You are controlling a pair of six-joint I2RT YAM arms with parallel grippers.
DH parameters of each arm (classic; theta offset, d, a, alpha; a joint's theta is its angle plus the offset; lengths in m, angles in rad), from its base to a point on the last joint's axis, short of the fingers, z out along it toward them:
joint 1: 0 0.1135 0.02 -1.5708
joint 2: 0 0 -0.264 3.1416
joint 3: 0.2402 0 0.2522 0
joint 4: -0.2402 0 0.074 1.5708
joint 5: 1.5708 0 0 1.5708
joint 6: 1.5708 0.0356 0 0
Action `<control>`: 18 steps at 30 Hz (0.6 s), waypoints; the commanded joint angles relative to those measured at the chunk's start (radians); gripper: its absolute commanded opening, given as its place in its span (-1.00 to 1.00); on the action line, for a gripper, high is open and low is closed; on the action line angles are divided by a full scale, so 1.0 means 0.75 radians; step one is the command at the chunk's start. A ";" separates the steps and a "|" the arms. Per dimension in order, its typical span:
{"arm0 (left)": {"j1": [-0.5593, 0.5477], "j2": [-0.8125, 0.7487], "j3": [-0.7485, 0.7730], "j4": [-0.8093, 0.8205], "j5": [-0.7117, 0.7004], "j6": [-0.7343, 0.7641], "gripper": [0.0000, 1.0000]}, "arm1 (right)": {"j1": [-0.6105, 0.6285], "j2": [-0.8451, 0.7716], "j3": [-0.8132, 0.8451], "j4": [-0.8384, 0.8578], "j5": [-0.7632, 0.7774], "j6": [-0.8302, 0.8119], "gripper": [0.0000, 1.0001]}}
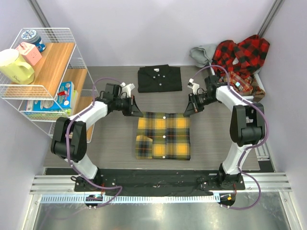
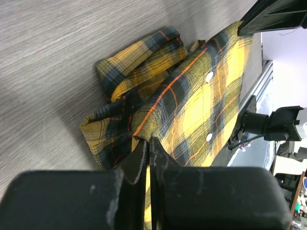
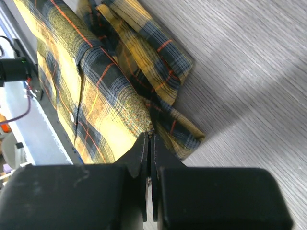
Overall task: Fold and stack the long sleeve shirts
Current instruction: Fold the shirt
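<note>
Tightly, left end effector (image 1: 136,112) and right end effector (image 1: 187,112) pinch yellow shirt's (image 1: 163,138) corners

2 arms forward and inward, left gripper (image 1: 136,113) and right gripper (image 1: 187,112) low, jaws pinched together.

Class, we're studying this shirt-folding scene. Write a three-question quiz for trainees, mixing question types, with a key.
1. Fill in: the unfolded red plaid shirts are heaped at the table's far ____ corner.
2. True or false: the black shirt lies folded beyond the yellow plaid shirt.
3. Which shirt do the left claw and right claw both pinch? A) red plaid B) yellow plaid C) black

Key: 1 right; 2 true; 3 B.
</note>
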 commanded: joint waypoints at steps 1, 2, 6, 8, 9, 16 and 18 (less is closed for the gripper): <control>-0.006 0.076 0.024 -0.011 -0.030 0.052 -1.00 | -0.019 0.025 -0.007 -0.050 0.091 -0.081 -0.98; -0.004 0.097 0.040 -0.011 -0.071 0.054 -1.00 | -0.022 0.062 -0.005 -0.036 0.105 -0.089 -0.98; 0.023 0.219 0.079 0.020 -0.120 0.044 -1.00 | -0.034 0.160 0.004 0.099 0.148 -0.054 -0.98; 0.047 0.295 0.105 0.024 -0.138 0.032 -1.00 | -0.036 0.211 0.038 0.159 0.173 -0.034 -0.98; 0.056 0.320 0.132 0.018 -0.153 0.030 -1.00 | -0.034 0.262 0.055 0.163 0.175 -0.030 -0.98; 0.082 0.438 0.242 0.001 -0.182 0.061 -0.91 | -0.036 0.345 0.163 0.279 0.232 0.072 -0.95; 0.105 0.406 0.255 -0.005 -0.157 0.059 -0.72 | -0.042 0.308 0.202 0.253 0.222 0.087 -0.72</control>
